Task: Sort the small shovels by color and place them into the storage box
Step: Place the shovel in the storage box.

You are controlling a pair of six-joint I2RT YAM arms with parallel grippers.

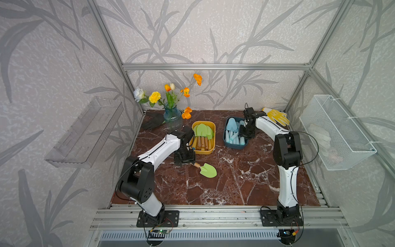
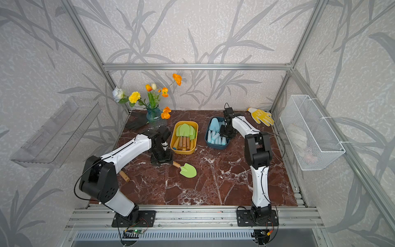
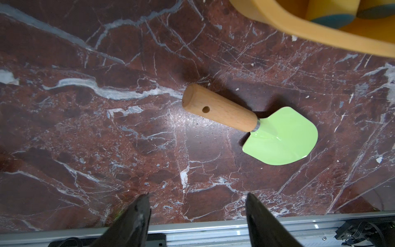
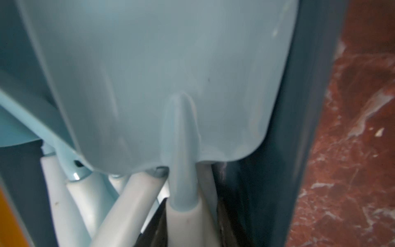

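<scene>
Shovel (image 3: 256, 126) (green, wooden-handled) lies near released left end effector (image 3: 196, 198); right end effector (image 1: 246, 134): cannot tell whether clenched.

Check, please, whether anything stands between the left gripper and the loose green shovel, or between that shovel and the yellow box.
Nothing visible does. Only bare marble table lies between the open left gripper and the green shovel, and between that shovel and the yellow box.
</scene>
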